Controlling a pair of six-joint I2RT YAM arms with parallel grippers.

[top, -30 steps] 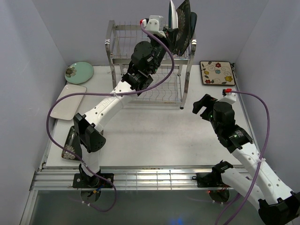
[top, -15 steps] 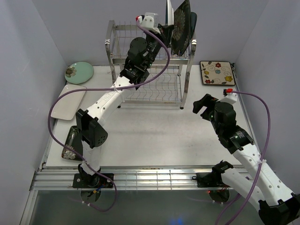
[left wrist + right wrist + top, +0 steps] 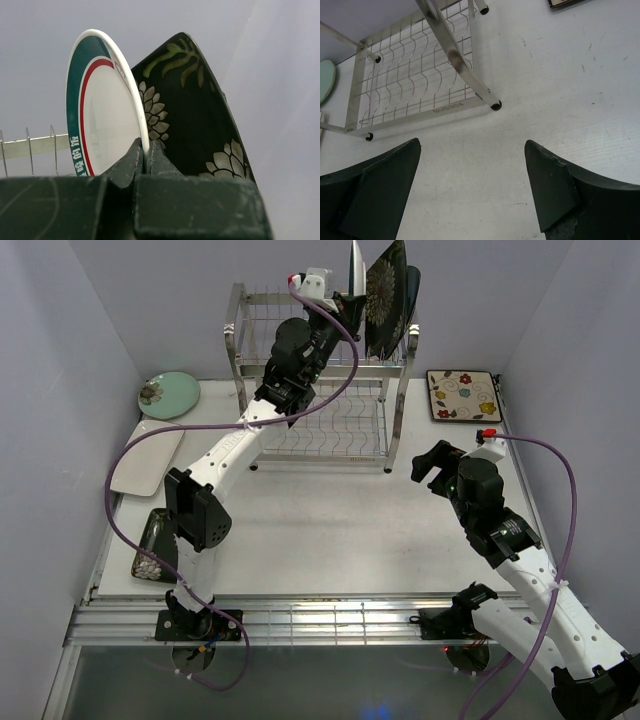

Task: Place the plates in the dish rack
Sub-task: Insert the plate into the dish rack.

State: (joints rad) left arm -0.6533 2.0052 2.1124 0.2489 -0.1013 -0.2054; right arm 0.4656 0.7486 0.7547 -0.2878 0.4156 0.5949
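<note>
The steel dish rack (image 3: 236, 345) stands at the back of the table. My left gripper (image 3: 343, 308) is up at its top tier, shut on the lower rim of the round white teal-rimmed plate (image 3: 356, 268), which stands on edge. In the left wrist view my left gripper (image 3: 146, 150) pinches that plate (image 3: 105, 110) right next to a dark floral square plate (image 3: 195, 115) standing in the rack. A teal plate (image 3: 412, 285) stands behind those. My right gripper (image 3: 432, 465) hovers open and empty over the table, right of the rack.
A pale green round plate (image 3: 168, 395) and a white rectangular plate (image 3: 147, 458) lie at the left. Another dark floral plate (image 3: 150, 545) lies partly under my left arm. A cream flowered square plate (image 3: 464, 395) lies back right. The rack's lower shelf (image 3: 415, 85) shows ahead of my right gripper (image 3: 472, 144).
My left gripper has carried the teal-rimmed plate a little left along the top tier, standing it more upright. The right arm has not moved.
</note>
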